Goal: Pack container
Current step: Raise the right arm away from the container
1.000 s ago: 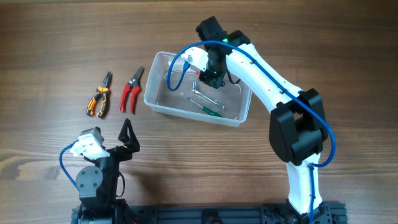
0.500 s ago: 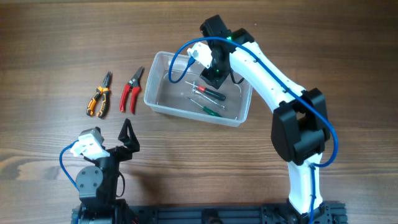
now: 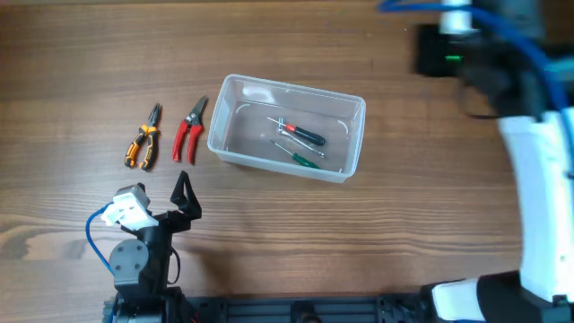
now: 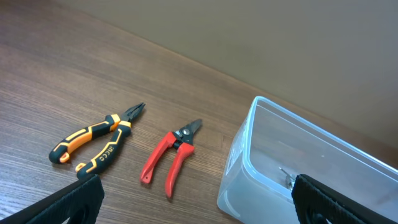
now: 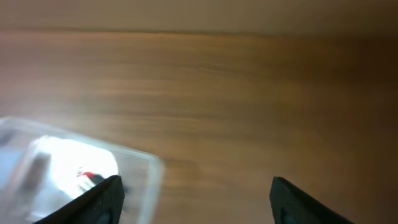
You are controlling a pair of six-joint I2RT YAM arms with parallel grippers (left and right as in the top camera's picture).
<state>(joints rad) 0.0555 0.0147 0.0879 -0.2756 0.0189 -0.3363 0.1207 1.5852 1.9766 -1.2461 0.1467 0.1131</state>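
The clear plastic container (image 3: 296, 88) stands mid-table. Inside lie a red-and-black screwdriver (image 3: 303, 134) and a green-handled screwdriver (image 3: 300, 157). Left of it lie red cutters (image 3: 188, 130) and orange-and-black pliers (image 3: 142, 139). My left gripper (image 3: 184, 202) rests near the front left, open and empty; its wrist view shows the pliers (image 4: 93, 146), the cutters (image 4: 171, 155) and the container (image 4: 249, 174) ahead. My right arm (image 3: 466, 54) is a blur at the far right. The right gripper (image 5: 196, 202) is open and empty, with the container (image 5: 137, 168) blurred at its lower left.
The left arm's base (image 3: 134, 260) sits at the front edge. The right arm's white links (image 3: 538, 206) run down the table's right side. Bare wood lies between the container and the right arm.
The right gripper opened, left the red-and-black screwdriver in the container, and swung away fast to the far right. The left arm has not moved.
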